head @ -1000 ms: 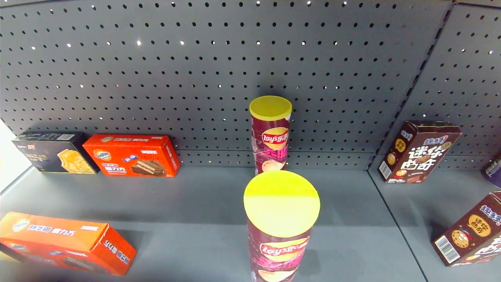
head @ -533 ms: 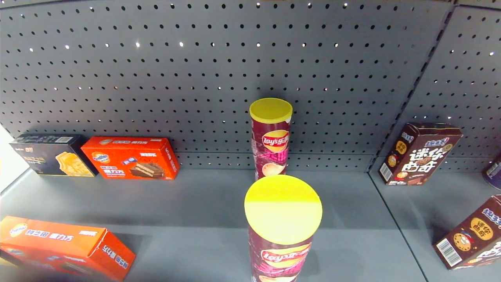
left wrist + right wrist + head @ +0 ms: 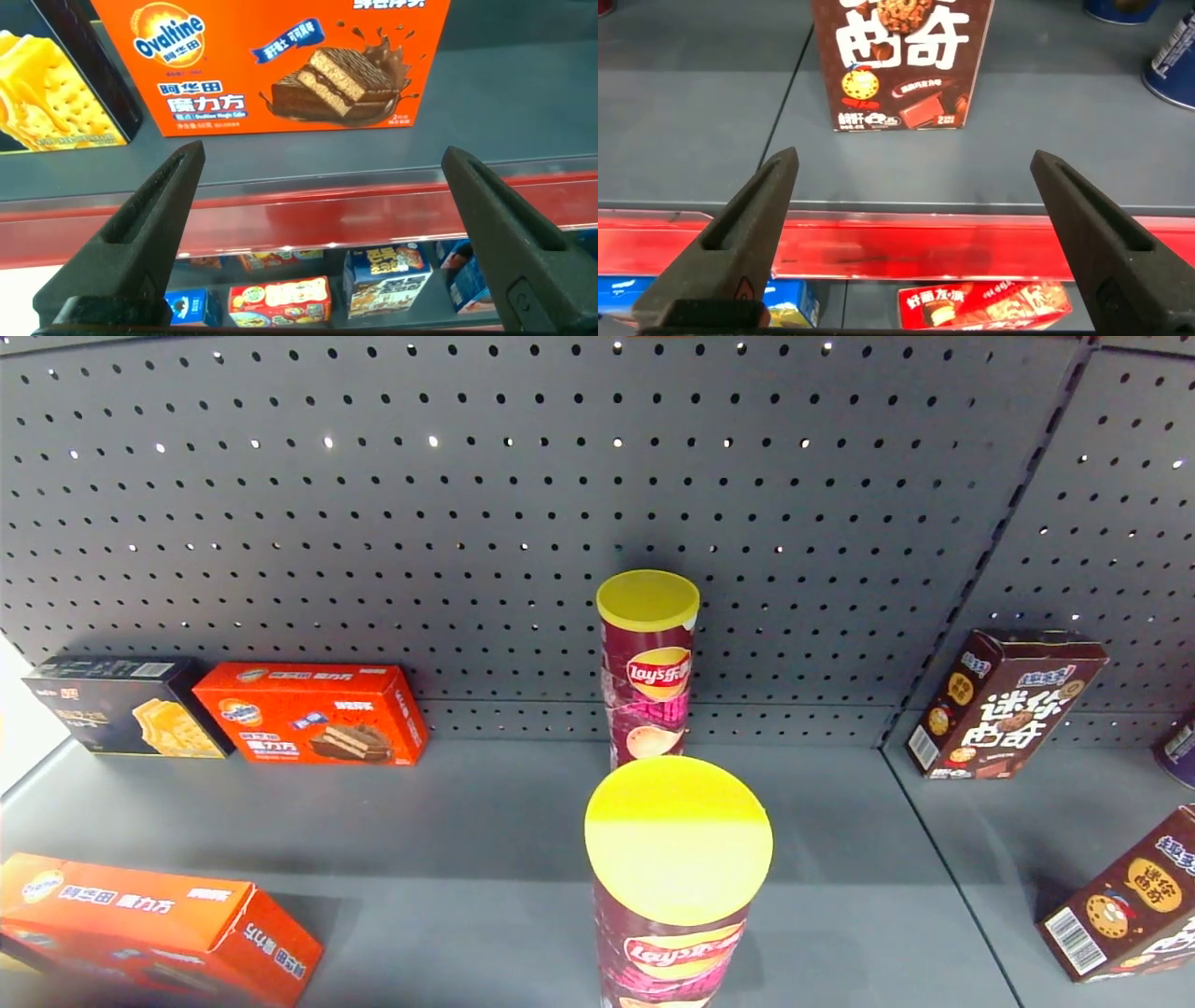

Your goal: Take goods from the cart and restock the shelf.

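Note:
Two maroon chip cans with yellow lids stand upright on the grey shelf [image 3: 448, 821], one by the pegboard [image 3: 646, 663] and one nearer the front [image 3: 677, 882]. My left gripper [image 3: 322, 154] is open and holds nothing. It sits in front of the shelf's edge, facing an orange wafer box [image 3: 271, 65] and a dark cracker box [image 3: 56, 93]. My right gripper [image 3: 915, 157] is also open with nothing in it, just outside the shelf edge and facing a brown cookie box [image 3: 901, 61].
Another orange box [image 3: 159, 929] lies at the front left, and a second brown cookie box [image 3: 1120, 896] stands at the front right. Blue cans [image 3: 1172, 65] stand beyond the cookie box. A red strip [image 3: 327, 224] runs along the shelf's front edge, with more goods [image 3: 280, 299] on the level below.
The head camera has shifted slightly, so the whole picture sits a little lower. No goods have moved on the shelf.

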Available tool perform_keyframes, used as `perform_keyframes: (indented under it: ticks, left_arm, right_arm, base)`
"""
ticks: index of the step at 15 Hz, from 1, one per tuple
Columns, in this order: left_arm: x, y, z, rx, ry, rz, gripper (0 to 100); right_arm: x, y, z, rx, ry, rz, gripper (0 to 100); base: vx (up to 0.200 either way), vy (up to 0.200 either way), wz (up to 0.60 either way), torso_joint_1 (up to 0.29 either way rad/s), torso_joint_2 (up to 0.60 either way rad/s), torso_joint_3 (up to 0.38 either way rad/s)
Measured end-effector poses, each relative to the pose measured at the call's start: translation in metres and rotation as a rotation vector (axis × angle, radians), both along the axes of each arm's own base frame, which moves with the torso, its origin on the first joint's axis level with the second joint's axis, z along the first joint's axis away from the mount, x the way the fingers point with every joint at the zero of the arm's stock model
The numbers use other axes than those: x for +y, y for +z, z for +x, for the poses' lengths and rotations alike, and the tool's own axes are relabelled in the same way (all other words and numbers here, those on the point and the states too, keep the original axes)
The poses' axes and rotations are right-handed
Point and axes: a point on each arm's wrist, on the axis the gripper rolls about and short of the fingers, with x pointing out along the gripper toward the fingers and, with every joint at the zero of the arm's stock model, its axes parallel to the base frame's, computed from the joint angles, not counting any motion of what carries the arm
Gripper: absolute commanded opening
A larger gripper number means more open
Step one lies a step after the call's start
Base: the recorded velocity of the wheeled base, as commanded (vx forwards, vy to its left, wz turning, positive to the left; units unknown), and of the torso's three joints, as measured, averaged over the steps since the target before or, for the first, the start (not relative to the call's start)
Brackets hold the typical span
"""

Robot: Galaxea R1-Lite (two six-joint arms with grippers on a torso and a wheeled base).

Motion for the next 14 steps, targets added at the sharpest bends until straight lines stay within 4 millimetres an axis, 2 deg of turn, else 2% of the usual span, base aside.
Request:
perform_keyframes:
  ticks: [14]
  left_arm:
    - [0.0, 0.0, 0.0, 0.0, 0.0, 0.0, 100]
  right_arm:
    - [-0.0001, 0.0, 0.0, 0.0, -0.002, 0.02, 100]
  base:
    - [0.0, 0.0, 0.0, 0.0, 0.0, 0.0]
